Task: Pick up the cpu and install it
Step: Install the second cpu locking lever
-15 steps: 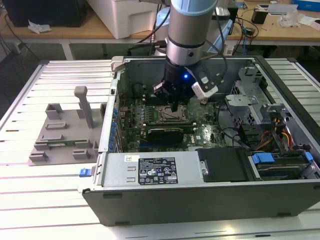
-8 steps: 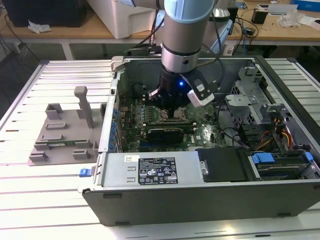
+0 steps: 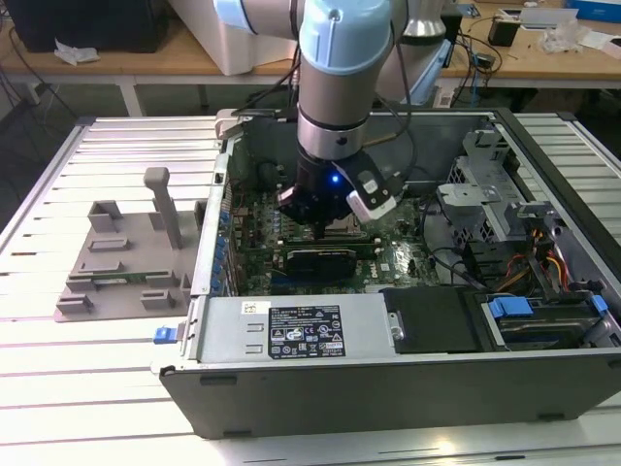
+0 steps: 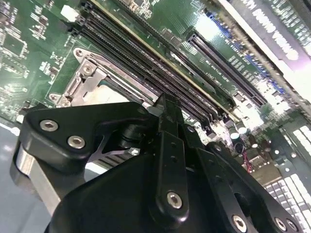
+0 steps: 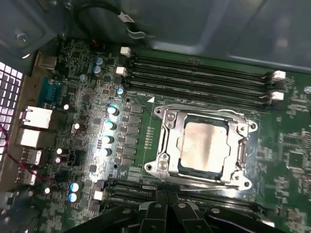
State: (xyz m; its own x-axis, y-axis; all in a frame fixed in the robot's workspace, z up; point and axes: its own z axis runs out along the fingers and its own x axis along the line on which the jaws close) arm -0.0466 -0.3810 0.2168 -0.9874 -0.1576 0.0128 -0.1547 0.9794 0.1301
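The cpu, a small silvery square chip, lies flat inside the metal socket frame on the green motherboard. Part of the cpu also peeks out behind the black gripper body in the second wrist view. My gripper hovers just beside the socket, over the memory slots, with its black fingers pressed together and nothing between them. In the exterior view the gripper hangs low inside the open computer case, above the middle of the board.
A grey plastic tray with upright blocks stands on the slatted table at the exterior view's left. Drive cages and cables fill the case's right side. A silver-grey power supply runs along the near wall.
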